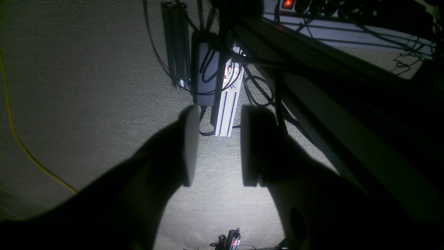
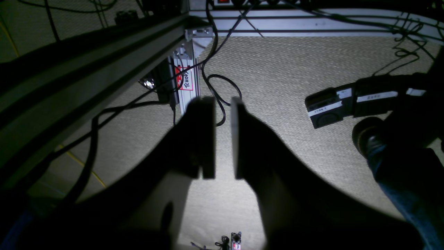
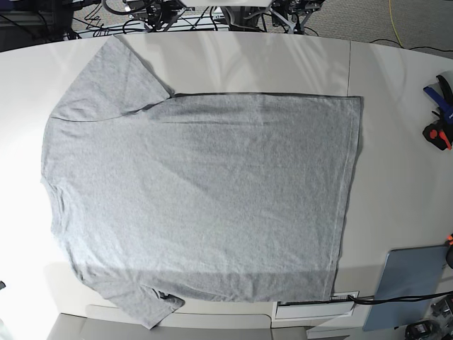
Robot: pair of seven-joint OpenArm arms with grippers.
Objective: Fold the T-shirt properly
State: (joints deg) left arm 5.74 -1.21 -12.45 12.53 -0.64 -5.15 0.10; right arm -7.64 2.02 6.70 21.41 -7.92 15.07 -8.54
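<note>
The heather-grey T-shirt [image 3: 198, 198] lies spread flat on the white table [image 3: 396, 156], plain side up. Its neck end is at the left, its hem at the right, and one sleeve is at the top left [image 3: 113, 78], the other at the bottom left [image 3: 145, 308]. No lettering or tag shows. Both grippers appear at the top edge of the base view. My left gripper [image 1: 218, 149] hangs over carpet beside the table, open and empty. My right gripper [image 2: 223, 139] also points at the carpet, empty, its jaws a narrow gap apart.
Red and blue tools [image 3: 440, 117] lie at the table's right edge. A grey-blue pad [image 3: 410, 280] lies at the bottom right. The wrist views show an aluminium frame leg [image 1: 225, 104], cables [image 2: 211, 86], a power strip [image 1: 288, 4] and a person's jeans and shoe [image 2: 399, 156].
</note>
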